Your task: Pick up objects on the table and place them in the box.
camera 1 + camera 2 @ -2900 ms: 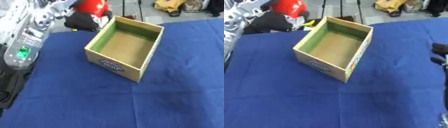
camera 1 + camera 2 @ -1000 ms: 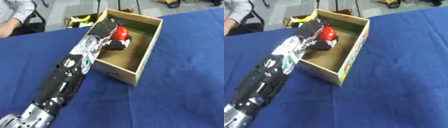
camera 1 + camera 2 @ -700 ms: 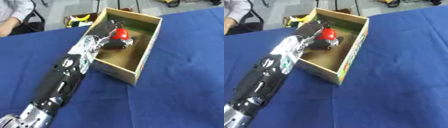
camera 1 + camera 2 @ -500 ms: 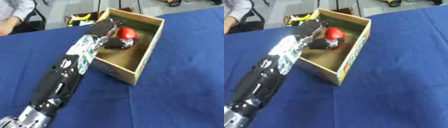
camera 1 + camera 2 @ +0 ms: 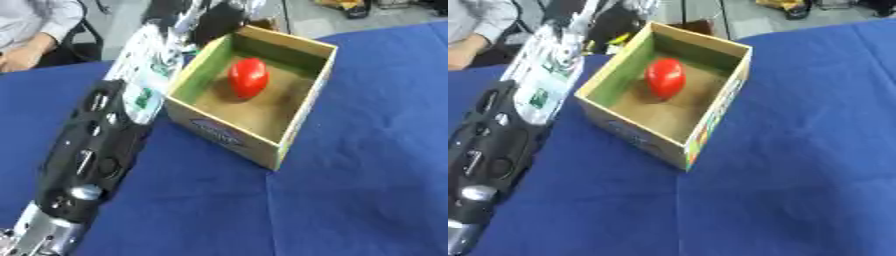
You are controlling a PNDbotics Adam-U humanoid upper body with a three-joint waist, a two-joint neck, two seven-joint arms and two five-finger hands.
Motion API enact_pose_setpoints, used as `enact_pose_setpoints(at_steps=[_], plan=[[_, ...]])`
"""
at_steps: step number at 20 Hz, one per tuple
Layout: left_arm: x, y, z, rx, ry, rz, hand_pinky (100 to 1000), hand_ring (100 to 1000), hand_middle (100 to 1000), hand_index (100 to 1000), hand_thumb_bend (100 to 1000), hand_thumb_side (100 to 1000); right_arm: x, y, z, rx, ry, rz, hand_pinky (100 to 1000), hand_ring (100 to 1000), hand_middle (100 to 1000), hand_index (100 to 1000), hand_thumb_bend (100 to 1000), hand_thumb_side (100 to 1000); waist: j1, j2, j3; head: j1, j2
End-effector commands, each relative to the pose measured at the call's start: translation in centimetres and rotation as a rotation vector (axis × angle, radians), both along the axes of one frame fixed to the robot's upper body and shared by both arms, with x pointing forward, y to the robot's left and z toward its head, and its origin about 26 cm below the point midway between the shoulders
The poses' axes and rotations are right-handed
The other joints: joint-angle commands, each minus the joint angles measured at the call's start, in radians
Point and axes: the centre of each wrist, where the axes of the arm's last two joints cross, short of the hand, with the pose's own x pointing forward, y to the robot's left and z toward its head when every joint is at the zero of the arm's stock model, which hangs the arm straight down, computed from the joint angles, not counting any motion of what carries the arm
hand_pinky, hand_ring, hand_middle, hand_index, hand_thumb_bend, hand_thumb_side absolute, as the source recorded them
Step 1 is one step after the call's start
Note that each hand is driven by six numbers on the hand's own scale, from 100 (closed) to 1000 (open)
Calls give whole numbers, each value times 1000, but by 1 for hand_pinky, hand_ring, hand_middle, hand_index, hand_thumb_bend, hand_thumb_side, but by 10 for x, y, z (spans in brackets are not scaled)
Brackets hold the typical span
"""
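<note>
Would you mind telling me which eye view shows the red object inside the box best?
The left eye view: the red object lies unobstructed on the box floor. The right eye view shows it equally whole.

Blue table (image 5: 367,165) bears open box (image 5: 297,117)

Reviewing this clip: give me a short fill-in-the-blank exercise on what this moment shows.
1. The red object lies inside the ____.
2. The table is covered with a ____ cloth.
3. The arm reaching past the box is the robot's ____ arm.
4. The box's inner side wall is coloured ____.

Missing words: box; blue; left; green
</note>
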Motion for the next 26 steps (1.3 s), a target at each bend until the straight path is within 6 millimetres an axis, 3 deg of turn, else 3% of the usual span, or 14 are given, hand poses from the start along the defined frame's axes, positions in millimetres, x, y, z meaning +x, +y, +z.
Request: enact_pose_setpoints(at_steps=[1, 3, 8, 11, 12, 15, 16, 20, 26], plan=[[-28, 12, 17, -110, -34, -119, 492, 655, 592, 895, 501, 1000, -3, -4, 4, 4, -14, -6, 787, 835, 760, 773, 100, 1000, -13, -36, 8, -9, 17], [-41, 20, 11, -152, 1, -186, 478, 639, 587, 891, 415, 1000, -3, -5, 3, 10, -11, -10, 786, 835, 760, 773, 100, 1000, -18, -50, 20, -14, 27], [-70, 35, -20, -139, 80, -267, 451, 612, 573, 885, 380, 1000, -4, -8, 1, 39, -7, -21, 785, 834, 760, 772, 100, 1000, -31, -78, 57, -30, 48], [-86, 43, -41, -140, 113, -296, 418, 580, 556, 877, 407, 1000, -4, -10, -1, 52, -5, -29, 784, 833, 760, 772, 100, 1000, -47, -91, 77, -37, 53], [-90, 46, -46, -139, 126, -305, 401, 565, 547, 874, 349, 1000, -4, -10, -1, 56, -6, -32, 783, 833, 757, 772, 100, 1000, -52, -95, 82, -39, 54], [-90, 57, -67, -162, 170, -329, 384, 549, 538, 864, 305, 1000, -4, -12, -2, 69, -10, -41, 783, 832, 756, 772, 100, 1000, -62, -108, 97, -45, 59], [-89, 60, -75, -178, 180, -338, 378, 542, 539, 871, 360, 1000, -5, -12, -2, 73, -9, -44, 782, 832, 756, 772, 100, 1000, -65, -113, 104, -49, 60], [-85, 64, -109, -253, 196, -382, 373, 528, 532, 870, 391, 1000, -5, -15, -4, 83, -6, -61, 781, 832, 757, 772, 100, 1000, -81, -117, 134, -71, 57], [-85, 69, -152, -395, 192, -366, 358, 507, 513, 852, 328, 1000, -5, -16, -4, 92, -15, -70, 770, 829, 754, 770, 100, 1000, -102, -120, 156, -85, 60]])
